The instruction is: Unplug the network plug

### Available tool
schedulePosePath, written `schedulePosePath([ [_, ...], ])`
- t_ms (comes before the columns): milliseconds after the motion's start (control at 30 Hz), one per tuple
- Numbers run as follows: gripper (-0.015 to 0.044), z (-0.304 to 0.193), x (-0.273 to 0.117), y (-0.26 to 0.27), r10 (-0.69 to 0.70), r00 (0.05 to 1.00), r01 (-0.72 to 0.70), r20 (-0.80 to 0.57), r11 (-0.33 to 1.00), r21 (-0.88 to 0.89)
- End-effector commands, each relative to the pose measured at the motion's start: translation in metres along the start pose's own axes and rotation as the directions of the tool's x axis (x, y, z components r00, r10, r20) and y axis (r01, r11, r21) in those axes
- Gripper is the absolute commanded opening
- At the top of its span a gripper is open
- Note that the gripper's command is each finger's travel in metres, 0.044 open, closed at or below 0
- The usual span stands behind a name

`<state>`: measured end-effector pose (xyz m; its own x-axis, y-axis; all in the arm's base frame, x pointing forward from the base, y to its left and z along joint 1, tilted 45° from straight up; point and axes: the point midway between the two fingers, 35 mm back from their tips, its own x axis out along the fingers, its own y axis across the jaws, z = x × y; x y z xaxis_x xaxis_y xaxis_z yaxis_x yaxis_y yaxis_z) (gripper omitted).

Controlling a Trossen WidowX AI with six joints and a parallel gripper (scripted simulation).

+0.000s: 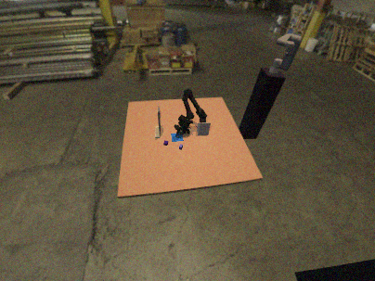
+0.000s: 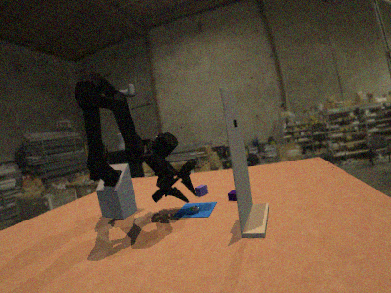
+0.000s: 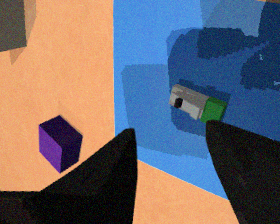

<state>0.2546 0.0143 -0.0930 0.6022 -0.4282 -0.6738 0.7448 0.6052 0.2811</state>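
The plug (image 2: 195,209) (image 3: 194,102), grey with a green end, lies on the blue marked square (image 1: 174,139) (image 2: 208,210) (image 3: 150,30), its long side slanted in the wrist view. My gripper (image 2: 192,197) (image 3: 170,133) is open, its fingertips apart and nothing between them. It hangs low over the square, tilted down. In the wrist view the right fingertip overlaps the lower edge of the green end; whether it touches I cannot tell. The upright panel (image 1: 159,120) (image 2: 237,163) stands beyond the square, with an empty dark socket opening (image 2: 235,123).
A purple block (image 1: 165,143) (image 2: 232,195) (image 3: 57,146) and a lighter violet block (image 1: 181,146) (image 2: 201,190) stand near the square. A grey-blue box (image 1: 203,129) (image 2: 116,197) stands by the arm's base. The panel's pale foot (image 2: 256,221) rests on the orange table (image 1: 186,171).
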Motion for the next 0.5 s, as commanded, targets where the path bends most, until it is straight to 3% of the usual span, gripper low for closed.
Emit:
schedulePosePath([
  [0, 0.0156, 0.0003, -0.0023, -0.0001, -0.002, 1.0, 0.002, 0.003, 1.0, 0.002],
  [467, 0.0156, -0.0022, -0.0112, 0.0093, -0.004, 1.0, 0.004, -0.003, 1.0, 0.003],
])
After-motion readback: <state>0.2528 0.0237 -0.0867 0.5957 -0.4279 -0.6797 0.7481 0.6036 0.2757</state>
